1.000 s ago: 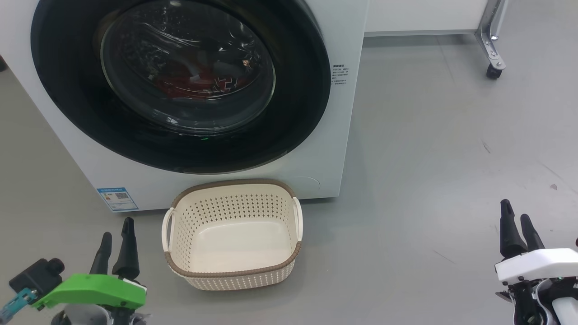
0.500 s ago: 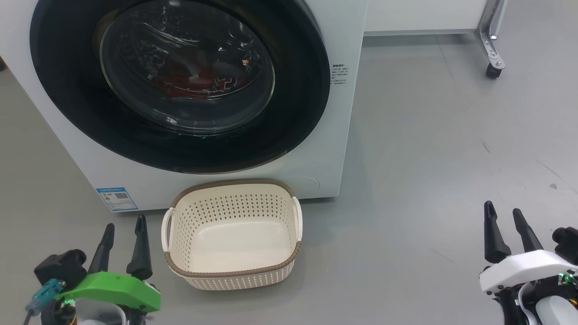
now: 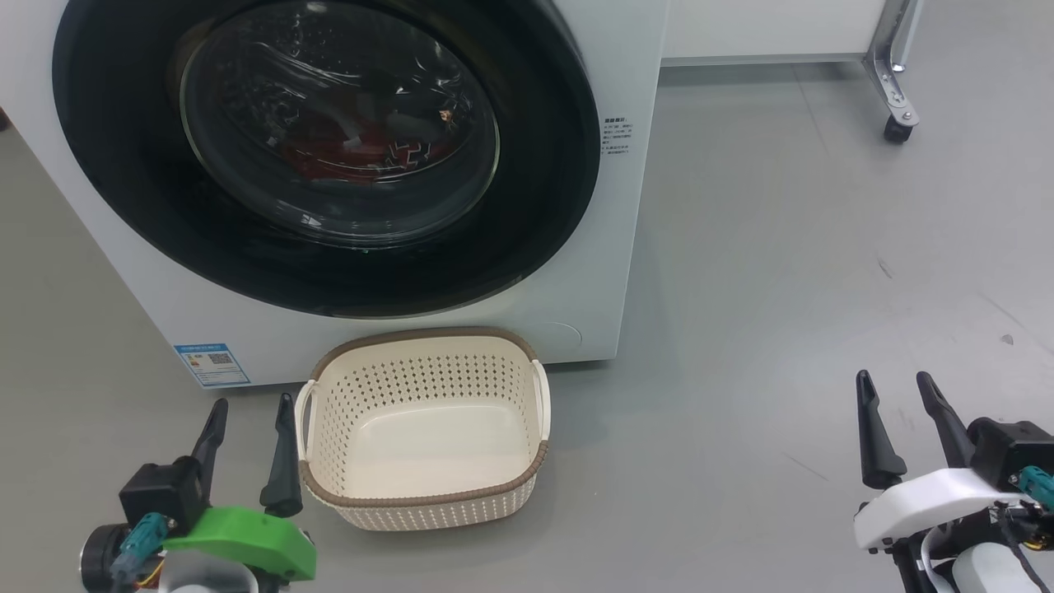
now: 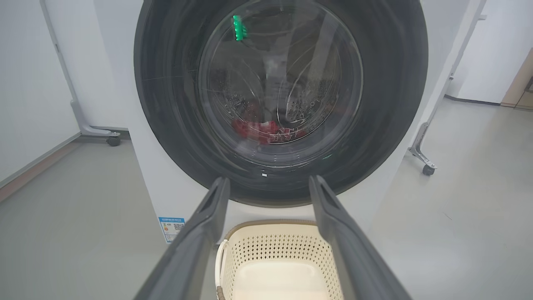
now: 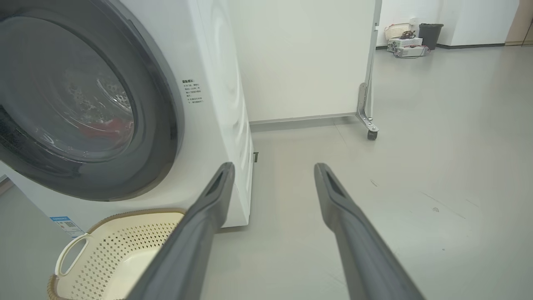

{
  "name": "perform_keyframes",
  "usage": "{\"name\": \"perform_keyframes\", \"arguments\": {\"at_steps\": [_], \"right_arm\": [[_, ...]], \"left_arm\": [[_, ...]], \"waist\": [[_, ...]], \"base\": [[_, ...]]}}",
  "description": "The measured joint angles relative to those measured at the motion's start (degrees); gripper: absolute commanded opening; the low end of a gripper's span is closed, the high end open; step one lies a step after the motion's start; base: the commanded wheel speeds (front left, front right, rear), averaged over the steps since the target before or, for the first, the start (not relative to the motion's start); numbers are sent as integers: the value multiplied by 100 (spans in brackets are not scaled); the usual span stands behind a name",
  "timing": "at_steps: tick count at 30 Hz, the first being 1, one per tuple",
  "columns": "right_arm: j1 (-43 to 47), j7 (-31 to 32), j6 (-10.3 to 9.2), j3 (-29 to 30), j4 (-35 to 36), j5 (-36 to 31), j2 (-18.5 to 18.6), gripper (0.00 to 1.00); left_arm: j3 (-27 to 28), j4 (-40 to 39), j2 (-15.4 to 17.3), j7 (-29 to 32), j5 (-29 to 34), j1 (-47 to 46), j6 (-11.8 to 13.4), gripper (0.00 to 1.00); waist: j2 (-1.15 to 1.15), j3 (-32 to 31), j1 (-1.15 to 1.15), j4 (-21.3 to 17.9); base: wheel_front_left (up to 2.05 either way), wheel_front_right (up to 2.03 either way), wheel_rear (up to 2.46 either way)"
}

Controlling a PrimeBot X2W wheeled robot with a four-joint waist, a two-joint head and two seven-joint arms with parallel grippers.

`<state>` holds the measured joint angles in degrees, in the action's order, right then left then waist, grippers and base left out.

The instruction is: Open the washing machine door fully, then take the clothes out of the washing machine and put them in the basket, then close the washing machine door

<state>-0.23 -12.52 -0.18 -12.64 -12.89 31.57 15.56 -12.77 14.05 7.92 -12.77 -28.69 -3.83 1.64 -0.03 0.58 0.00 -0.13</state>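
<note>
A blue label (image 3: 212, 364) is sitting at the lower left corner of the washer (image 3: 626, 247) front. It is showing a QR code, but its print is too small to read. A small sticker (image 3: 616, 136) carrying several lines of dark print is sitting just right of the door (image 3: 543, 165), and it is also too small to read. The door is lying shut against the washer front. Behind its glass the red clothes (image 3: 346, 161) are lying at the bottom of the drum, showing a patch of black-and-white lettering that cannot be made out.

The basket (image 3: 428, 342) is standing on the floor (image 3: 782, 288), just in front of the washer and below the door.

The left gripper (image 3: 253, 402) is hovering beside the basket's left handle, its jaws spread wide and grasping nothing. Whether its right finger is touching the basket cannot be told. The right gripper (image 3: 893, 376) is hovering over the floor well to the right of the basket, its jaws likewise spread wide, released and touching nothing.
</note>
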Motion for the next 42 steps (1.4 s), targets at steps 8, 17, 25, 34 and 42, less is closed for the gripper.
{"name": "perform_keyframes", "arguments": {"at_steps": [8, 17, 25, 34, 42], "right_arm": [[-1, -153, -58, -148, 18, -555, 36, 100], [-1, -167, -108, -168, 13, -659, 42, 100], [-1, -167, -144, -118, 9, -660, -3, 100], [-1, -167, -143, -62, 5, -678, -30, 100], [-1, -167, -112, -37, 4, -706, -41, 0]], "left_arm": [[-78, 34, -19, -145, 584, 7, 76, 100], [-103, 65, -19, -151, 768, 7, 107, 100], [-64, 145, -56, -151, 772, 12, 108, 100], [-24, 208, -100, -151, 870, 14, 108, 100], [4, 221, -113, -151, 911, 14, 108, 100]], "waist": [[0, -7, 0, -9], [0, 11, 0, -13], [0, 19, 0, -19], [0, 36, 0, -21], [0, 48, 0, -20]], "base": [[0, 0, 0], [0, 0, 0], [0, 0, 0], [0, 0, 0], [0, 0, 0]]}}
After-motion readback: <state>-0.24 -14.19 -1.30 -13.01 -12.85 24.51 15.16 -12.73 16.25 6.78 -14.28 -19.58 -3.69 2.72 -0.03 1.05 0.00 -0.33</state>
